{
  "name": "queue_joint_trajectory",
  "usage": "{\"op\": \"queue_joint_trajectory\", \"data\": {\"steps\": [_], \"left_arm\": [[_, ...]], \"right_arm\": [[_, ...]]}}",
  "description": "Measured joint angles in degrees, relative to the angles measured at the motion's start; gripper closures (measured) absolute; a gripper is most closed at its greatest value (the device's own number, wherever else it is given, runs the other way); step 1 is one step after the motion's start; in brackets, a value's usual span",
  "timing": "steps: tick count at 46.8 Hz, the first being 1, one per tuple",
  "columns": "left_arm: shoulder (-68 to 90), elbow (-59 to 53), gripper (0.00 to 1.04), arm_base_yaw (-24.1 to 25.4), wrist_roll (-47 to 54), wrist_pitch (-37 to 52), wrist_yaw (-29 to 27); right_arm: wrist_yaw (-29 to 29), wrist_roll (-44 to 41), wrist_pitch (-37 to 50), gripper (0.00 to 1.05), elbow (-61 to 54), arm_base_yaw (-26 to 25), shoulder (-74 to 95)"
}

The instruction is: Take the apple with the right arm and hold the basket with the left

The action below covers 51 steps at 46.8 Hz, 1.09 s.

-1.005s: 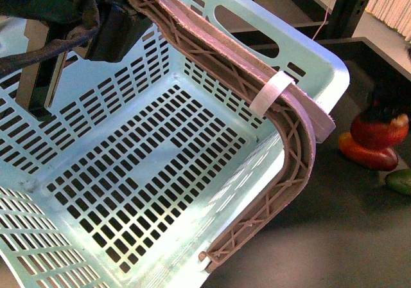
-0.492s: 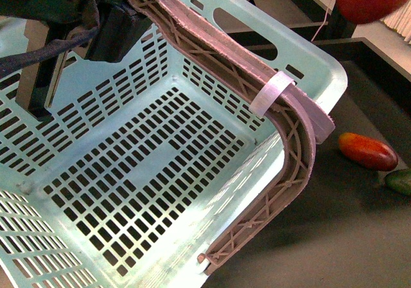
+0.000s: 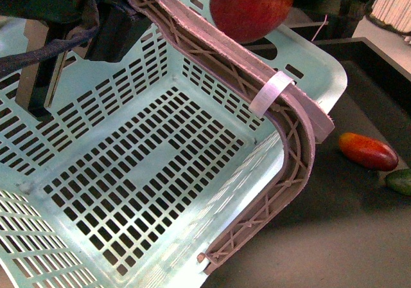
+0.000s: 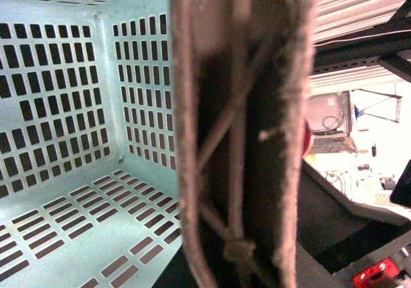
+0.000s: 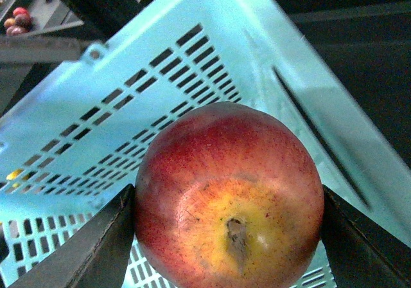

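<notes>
While the right pincer pinches the apple across its widest girth, the fruit hangs over the far rim of the basket, clear of the bench. Glossy skin, so likely slippery. It's firm but will bruise: moderate squeeze, pads on the equator as now. Basket looks like light, stiff plastic; ribbed handle is the sane hold. Left pincer sits at the handle's upper end; jaws hidden, can't tell if clamped.
</notes>
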Motion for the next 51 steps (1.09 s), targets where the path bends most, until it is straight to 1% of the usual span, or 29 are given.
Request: {"op": "queue_joint_trajectory", "data": {"steps": [3,4,5,9,10,13,17,21,24,26,27,33,36,37,42,43,47,51], "left_arm": [[0.0,0.0,0.99,0.0,0.0,0.0,0.0],[0.0,0.0,0.99,0.0,0.0,0.0,0.0],[0.0,0.0,0.99,0.0,0.0,0.0,0.0],[0.0,0.0,0.99,0.0,0.0,0.0,0.0],[0.0,0.0,0.99,0.0,0.0,0.0,0.0],[0.0,0.0,0.99,0.0,0.0,0.0,0.0],[0.2,-0.1,0.99,0.0,0.3,0.0,0.5],[0.3,-0.1,0.99,0.0,-0.2,0.0,0.1],[0.3,-0.1,0.99,0.0,0.2,0.0,-0.3],[0.3,-0.1,0.99,0.0,0.2,0.0,-0.5],[0.3,-0.1,0.99,0.0,0.2,0.0,-0.5],[0.3,-0.1,0.99,0.0,0.2,0.0,-0.1],[0.3,-0.1,0.99,0.0,0.2,0.0,0.0],[0.3,-0.1,0.99,0.0,0.2,0.0,0.0],[0.3,-0.1,0.99,0.0,0.2,0.0,0.1],[0.3,-0.1,0.99,0.0,0.2,0.0,0.2],[0.4,-0.1,0.99,-0.1,0.0,0.0,0.2],[0.4,-0.1,0.99,-0.1,0.2,0.0,-0.1]], "right_arm": [[-0.2,0.3,0.0,0.33,-1.3,0.6,0.1],[-0.2,0.4,0.0,0.31,-1.6,0.6,0.3],[-0.1,0.8,0.1,0.25,-1.9,0.6,0.5],[-0.1,2.2,1.5,0.08,-2.2,-0.3,0.8],[-0.1,2.6,2.0,0.07,-2.2,-0.6,0.8],[0.7,3.5,3.7,0.09,-2.1,-1.6,0.9],[2.1,5.2,5.2,0.09,-1.7,-3.3,1.0],[5.4,6.2,6.9,0.09,-0.8,-5.4,1.7],[8.5,7.3,8.4,0.09,0.2,-7.6,2.4],[12.0,8.3,9.1,0.09,1.2,-9.2,2.8],[12.9,8.4,9.2,0.09,1.5,-9.6,2.9],[23.4,9.3,11.3,0.09,4.3,-13.6,3.8],[24.9,9.4,11.4,0.09,4.7,-14.2,3.8],[24.4,9.2,11.8,0.09,4.6,-14.2,4.0],[14.0,-2.4,26.1,0.25,-0.9,-13.9,3.7],[13.6,-3.6,27.2,0.27,-1.7,-13.8,3.5],[12.3,-10.9,32.4,0.41,-7.5,-13.2,0.9],[12.5,-14.3,34.2,0.55,-12.5,-13.3,-2.3]]}}
